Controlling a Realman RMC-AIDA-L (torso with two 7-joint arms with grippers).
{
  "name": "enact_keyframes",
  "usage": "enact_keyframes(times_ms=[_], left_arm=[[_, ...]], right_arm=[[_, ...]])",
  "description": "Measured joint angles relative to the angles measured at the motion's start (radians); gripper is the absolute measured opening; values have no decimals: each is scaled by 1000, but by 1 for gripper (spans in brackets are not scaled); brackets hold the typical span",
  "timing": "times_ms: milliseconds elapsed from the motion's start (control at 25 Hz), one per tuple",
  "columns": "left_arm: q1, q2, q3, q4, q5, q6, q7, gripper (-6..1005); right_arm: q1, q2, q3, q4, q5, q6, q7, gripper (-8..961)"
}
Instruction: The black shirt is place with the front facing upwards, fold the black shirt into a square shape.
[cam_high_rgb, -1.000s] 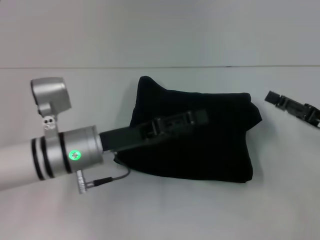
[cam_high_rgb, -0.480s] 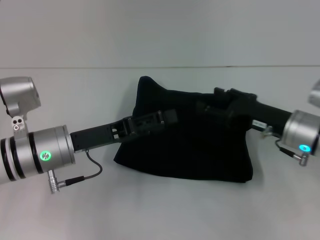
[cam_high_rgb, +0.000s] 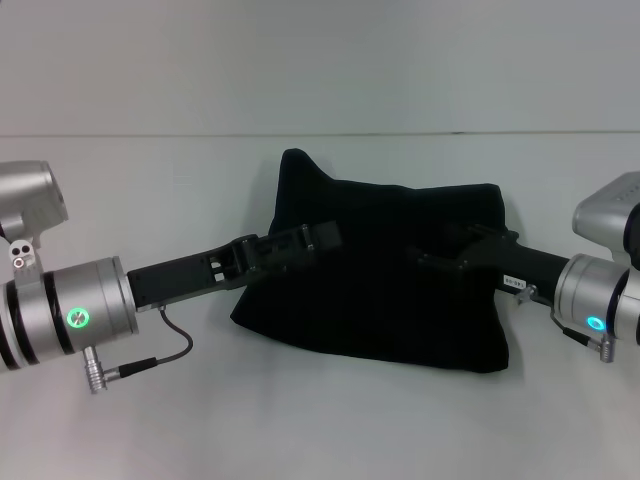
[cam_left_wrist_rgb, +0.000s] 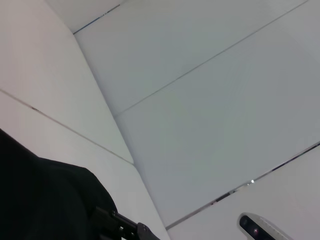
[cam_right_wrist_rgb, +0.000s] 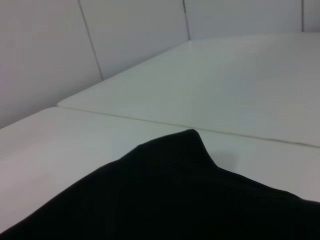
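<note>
The shirt lies folded into a rough block at the centre of the frame on the white surface. The left gripper reaches over its left part and the right gripper over its right part. The left gripper holds no cloth; whether the right gripper holds any cannot be told.

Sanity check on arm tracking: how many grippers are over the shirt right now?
2. The left gripper reaches over the black shirt from its left side; the right gripper reaches over it from its right side.
</note>
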Motion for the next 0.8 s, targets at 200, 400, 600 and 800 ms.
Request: enact_keyframes(times_ms=[200, 400, 600, 800], left_arm=[[0, 0, 0, 1, 4, -2, -1, 909], [-1, 2, -16, 1, 6, -8, -1, 908], [0, 5, -38, 1, 15, -8, -1, 908], [-1, 5, -40, -4, 16, -8, -1, 908]], right_arm=[[-14, -2, 3, -3, 2, -2, 12, 807], [-58, -2, 20, -74, 27, -123, 3, 807], [-76, -3, 30, -108, 127, -114, -2, 807], [9, 3, 8, -28, 136, 75, -2, 807]])
